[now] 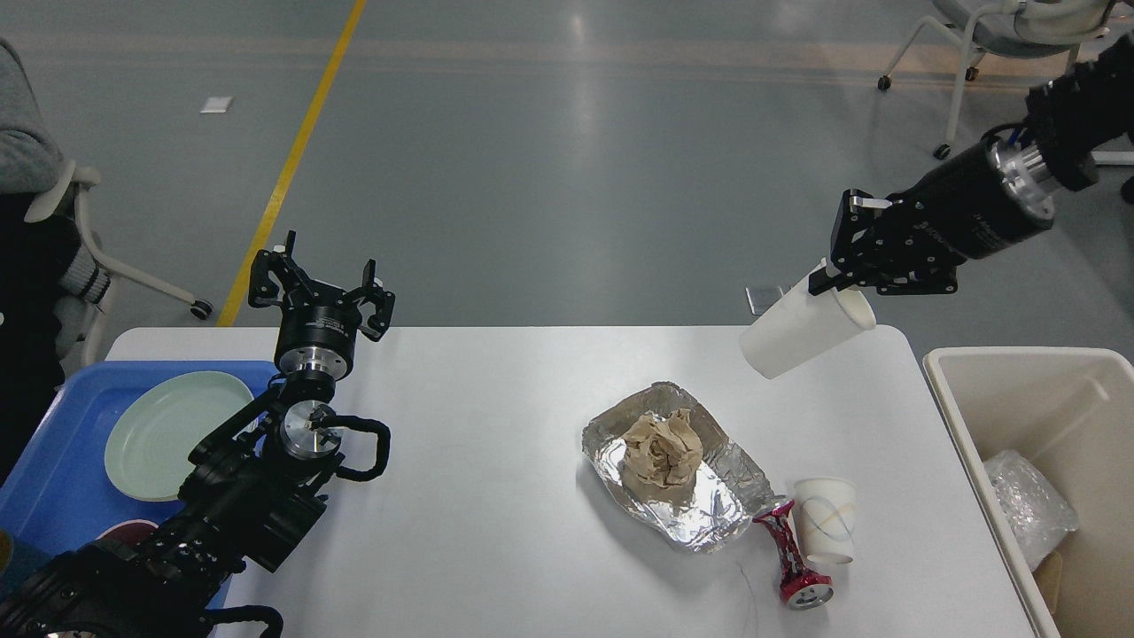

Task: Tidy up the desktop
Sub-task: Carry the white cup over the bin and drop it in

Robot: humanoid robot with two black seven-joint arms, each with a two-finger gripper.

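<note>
Desktop [496, 496], white, filling the lower view between blue tray [53, 461] and beige bin [1019, 381]. Right gripper [837, 288], clamped on the rim of a white cup [802, 337], holds it tilted above the far right corner. Left gripper [321, 288] stands with fingers apart, holding nothing. Foil dish [709, 505], crushed can [793, 567] and paper cup [826, 523] lie on the surface.
</note>
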